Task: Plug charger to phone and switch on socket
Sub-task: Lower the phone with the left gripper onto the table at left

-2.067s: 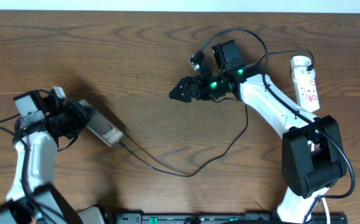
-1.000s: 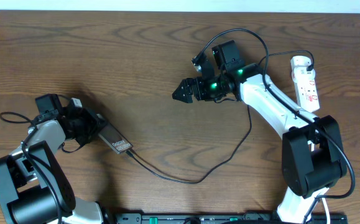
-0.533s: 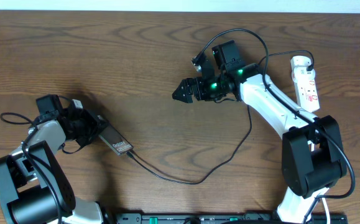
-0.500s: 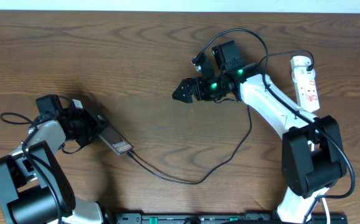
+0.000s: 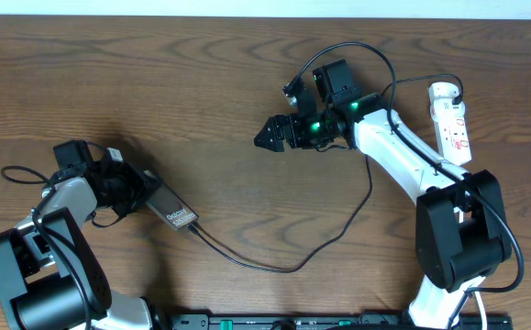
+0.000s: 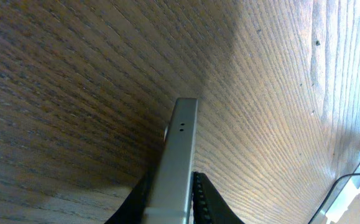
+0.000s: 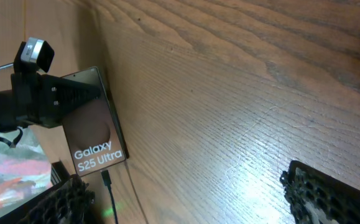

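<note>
Grey metal edge of the phone (image 6: 181, 146) fills the left wrist view, between the two black fingers (image 6: 203, 196) of the left gripper (image 6: 170, 202): that tool is opening, letting go of the phone, at the end away from the lettering. Whether the phone rests on the wood table (image 5: 155, 82) or hangs just over it, cannot tell. At the phone's lettered end the plug tip (image 7: 106, 178) of the charger (image 5: 274, 268) meets the edge; seated or only touching, cannot tell. From there the black cable sags away from the phone in a loose curve and climbs toward the right arm (image 5: 403, 156). Further from the phone, right gripper (image 5: 263, 138) hovers, fingers wide apart, nothing in them. Furthest from the phone, the socket (image 5: 451, 119), white with red switches, well apart from both tools. Risks, as judged: a tug on the phone, or the right arm sweeping through the slack, could draw the plug out; the strip lies loose, so an off-centre press may shove it rather than toggle the switch
</note>
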Robot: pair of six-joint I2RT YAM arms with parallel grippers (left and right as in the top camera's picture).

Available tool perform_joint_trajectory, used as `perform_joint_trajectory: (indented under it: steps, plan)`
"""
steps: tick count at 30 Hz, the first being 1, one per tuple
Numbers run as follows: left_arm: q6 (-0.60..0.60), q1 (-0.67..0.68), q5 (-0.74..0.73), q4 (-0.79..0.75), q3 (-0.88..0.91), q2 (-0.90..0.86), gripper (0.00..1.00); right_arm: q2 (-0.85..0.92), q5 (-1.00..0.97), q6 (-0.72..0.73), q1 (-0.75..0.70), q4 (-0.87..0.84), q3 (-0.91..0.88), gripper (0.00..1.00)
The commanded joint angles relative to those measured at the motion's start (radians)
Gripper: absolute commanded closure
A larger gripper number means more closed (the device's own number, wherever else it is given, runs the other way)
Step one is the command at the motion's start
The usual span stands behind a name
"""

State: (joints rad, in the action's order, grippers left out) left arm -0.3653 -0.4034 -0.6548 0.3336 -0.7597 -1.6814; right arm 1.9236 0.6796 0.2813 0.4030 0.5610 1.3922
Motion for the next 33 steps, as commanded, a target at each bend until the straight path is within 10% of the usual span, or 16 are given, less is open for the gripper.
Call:
perform_joint_trajectory:
  steps: [1, 33]
  plan:
    - [0.010, 0.004, -0.006, 0.004, 0.010, 0.002, 0.79, -0.008, 0.000, -0.014, -0.005, 0.004, 0.012, 0.01]
    - [0.018, 0.004, 0.066, 0.097, 0.010, 0.002, 0.67, -0.008, -0.001, -0.017, -0.005, 0.005, 0.012, 0.01]
